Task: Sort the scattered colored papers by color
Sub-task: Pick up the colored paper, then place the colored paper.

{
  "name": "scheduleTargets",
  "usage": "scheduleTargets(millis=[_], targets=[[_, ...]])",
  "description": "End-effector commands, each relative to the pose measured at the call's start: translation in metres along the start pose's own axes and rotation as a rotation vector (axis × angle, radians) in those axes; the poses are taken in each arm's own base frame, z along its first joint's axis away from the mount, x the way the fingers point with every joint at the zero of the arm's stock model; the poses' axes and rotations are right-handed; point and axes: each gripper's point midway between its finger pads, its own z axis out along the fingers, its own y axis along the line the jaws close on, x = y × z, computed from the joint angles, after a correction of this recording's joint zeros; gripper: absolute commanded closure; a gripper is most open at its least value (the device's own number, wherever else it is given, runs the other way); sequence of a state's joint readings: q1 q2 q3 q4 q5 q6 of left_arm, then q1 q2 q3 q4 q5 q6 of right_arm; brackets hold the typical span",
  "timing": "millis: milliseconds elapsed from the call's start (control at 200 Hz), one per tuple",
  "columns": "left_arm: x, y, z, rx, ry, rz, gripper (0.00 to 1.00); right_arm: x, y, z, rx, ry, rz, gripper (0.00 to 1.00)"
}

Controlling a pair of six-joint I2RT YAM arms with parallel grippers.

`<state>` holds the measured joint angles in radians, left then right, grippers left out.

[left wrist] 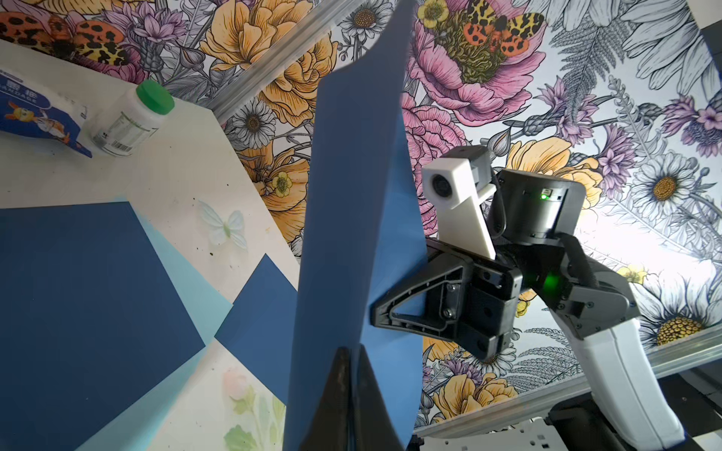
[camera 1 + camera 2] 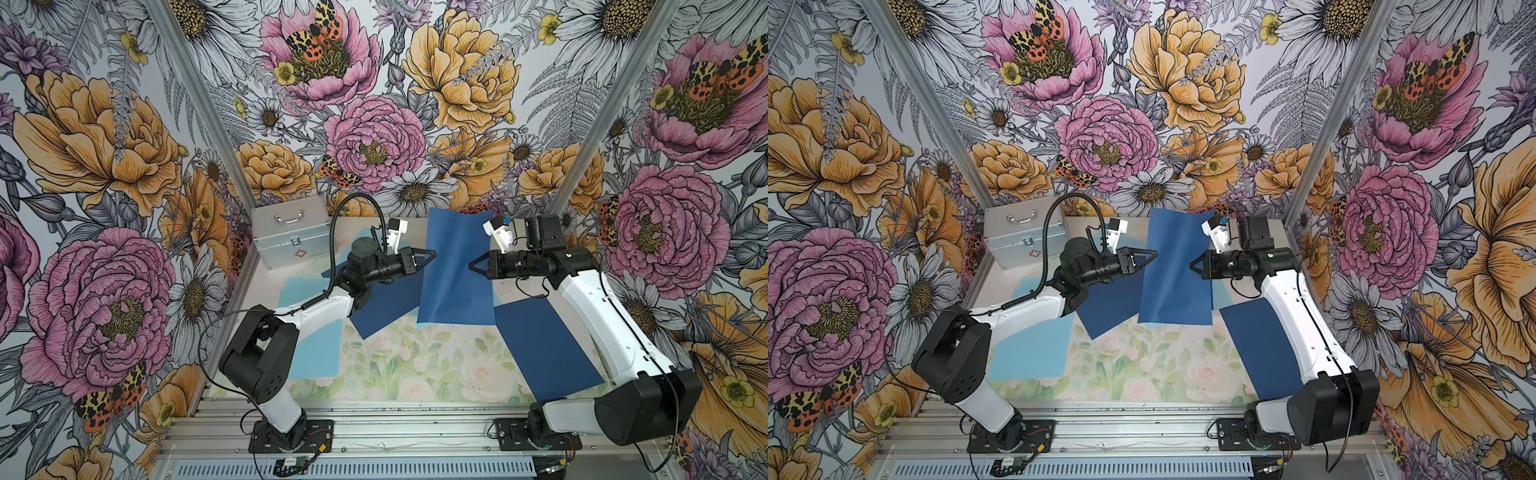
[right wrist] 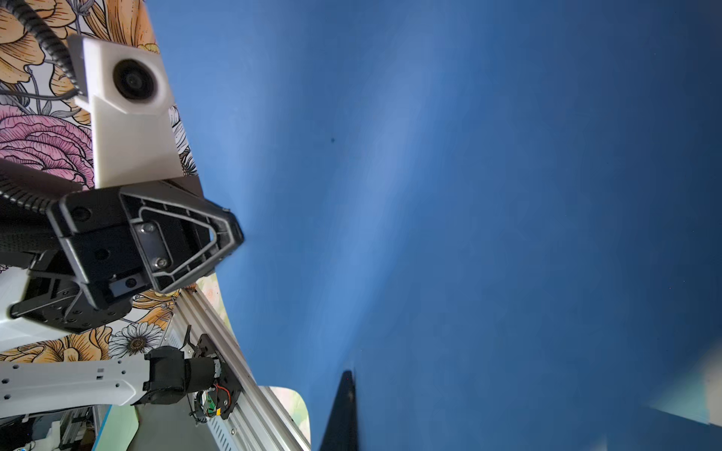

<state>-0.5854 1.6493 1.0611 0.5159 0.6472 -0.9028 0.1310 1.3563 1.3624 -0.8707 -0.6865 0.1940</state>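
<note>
Floral walls (image 2: 374,104) enclose pale floral table (image 2: 415,365); far corner blurry.

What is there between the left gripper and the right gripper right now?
A dark blue sheet hangs between the left gripper and the right gripper, each shut on one of its side edges. Both top views show it; nothing else lies between them.

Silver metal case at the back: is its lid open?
No. The silver metal case is shut, latch closed, handle flat on the lid.
</note>
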Motion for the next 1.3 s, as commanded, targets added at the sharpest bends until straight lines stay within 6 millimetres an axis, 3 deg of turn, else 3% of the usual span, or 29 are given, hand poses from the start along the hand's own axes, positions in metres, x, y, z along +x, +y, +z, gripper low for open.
scheduleTargets(millis=[0,115,155,215,295,340,390,485,555,595,701,866,966,1066,1236,1291], targets=[[0.011,0.016,0.002,-0.11,0.043,0.027,1.0,-0.012,0.003,-0.009,0.011,-0.055,-0.024,1.0],[0.013,0.022,-0.001,-0.185,0.052,0.045,1.0,-0.012,-0.001,-0.012,0.03,-0.063,-0.016,1.0],[0.013,0.026,-0.002,-0.223,0.056,0.052,1.0,-0.014,-0.005,-0.014,0.055,-0.072,-0.009,0.85],[0.013,0.029,-0.004,-0.279,0.07,0.075,1.0,-0.016,-0.016,-0.018,0.122,-0.088,0.004,0.52],[0.015,0.03,-0.002,-0.376,0.096,0.123,1.0,-0.016,-0.058,-0.03,0.366,-0.108,0.055,0.28],[0.017,0.03,0.002,-0.437,0.116,0.153,1.0,-0.013,-0.087,-0.045,0.53,-0.107,0.097,0.18],[0.02,0.027,0.009,-0.481,0.141,0.178,1.0,-0.009,-0.112,-0.062,0.665,-0.105,0.15,0.14],[0.028,0.016,0.032,-0.49,0.172,0.194,1.0,-0.011,-0.121,-0.087,0.716,-0.167,0.22,0.01],[0.036,0.009,0.054,-0.484,0.201,0.2,1.0,-0.019,-0.115,-0.109,0.749,-0.243,0.225,0.0],[0.046,0.018,0.071,-0.493,0.237,0.197,1.0,-0.023,-0.114,-0.129,0.812,-0.304,0.238,0.0],[0.059,0.006,0.109,-0.424,0.28,0.185,1.0,-0.025,-0.105,-0.177,0.931,-0.464,0.271,0.0],[0.081,-0.04,0.169,-0.241,0.334,0.148,1.0,-0.024,-0.077,-0.171,0.775,-0.482,0.245,0.0],[0.086,-0.084,0.195,-0.042,0.317,0.072,1.0,-0.016,-0.081,-0.195,0.872,-0.551,0.272,0.0],[0.076,-0.117,0.196,0.173,0.184,-0.079,1.0,-0.015,-0.078,-0.215,0.912,-0.605,0.273,0.0],[0.074,-0.143,0.192,0.378,0.042,-0.222,1.0,-0.016,-0.078,-0.222,0.912,-0.626,0.287,0.0],[0.072,-0.143,0.191,0.478,-0.027,-0.35,1.0,-0.014,-0.082,-0.219,0.914,-0.619,0.302,0.0]])
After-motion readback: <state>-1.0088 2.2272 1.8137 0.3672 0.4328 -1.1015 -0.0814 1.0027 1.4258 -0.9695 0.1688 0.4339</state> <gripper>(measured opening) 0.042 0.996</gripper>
